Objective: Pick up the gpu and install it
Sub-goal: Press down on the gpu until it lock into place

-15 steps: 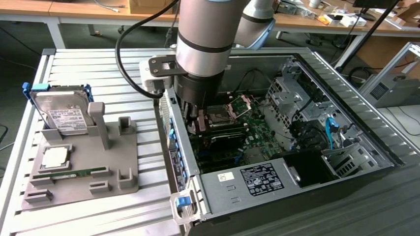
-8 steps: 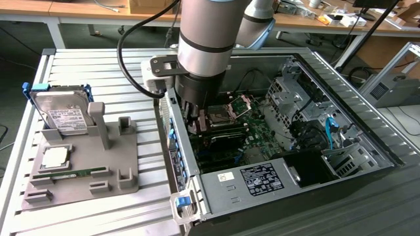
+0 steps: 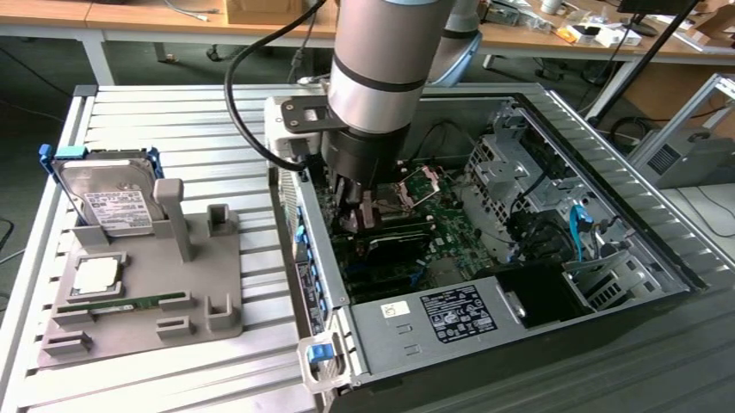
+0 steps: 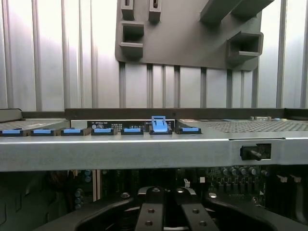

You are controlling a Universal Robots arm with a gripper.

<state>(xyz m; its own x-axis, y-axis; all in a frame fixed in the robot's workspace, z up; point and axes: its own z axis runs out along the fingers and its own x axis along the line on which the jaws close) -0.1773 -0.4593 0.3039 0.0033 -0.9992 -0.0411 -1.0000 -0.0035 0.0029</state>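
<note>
Inside the open grey metal computer case [image 3: 643,215], seen from the exterior view, the silver robot arm [image 3: 385,60] reaches down so that its black gripper [image 3: 370,209] stands over the green motherboard [image 3: 442,228]. Its fingers are closed together, clear of the gpu [image 3: 385,234], a dark flat card lying just below them near the case wall on the exterior view's left. Beside the case, on the ribbed white table [image 3: 195,120], a grey plastic holder tray [image 3: 172,292] carries a silver hard drive with a white label [image 3: 109,202] and a slim green memory stick [image 3: 126,302].

At the wrist view, the 2 black fingers [image 4: 150,211] meet side by side. Beyond them runs the case's grey rear rail with blue slot clips [image 4: 160,125], then the table and the holder tray.
</note>
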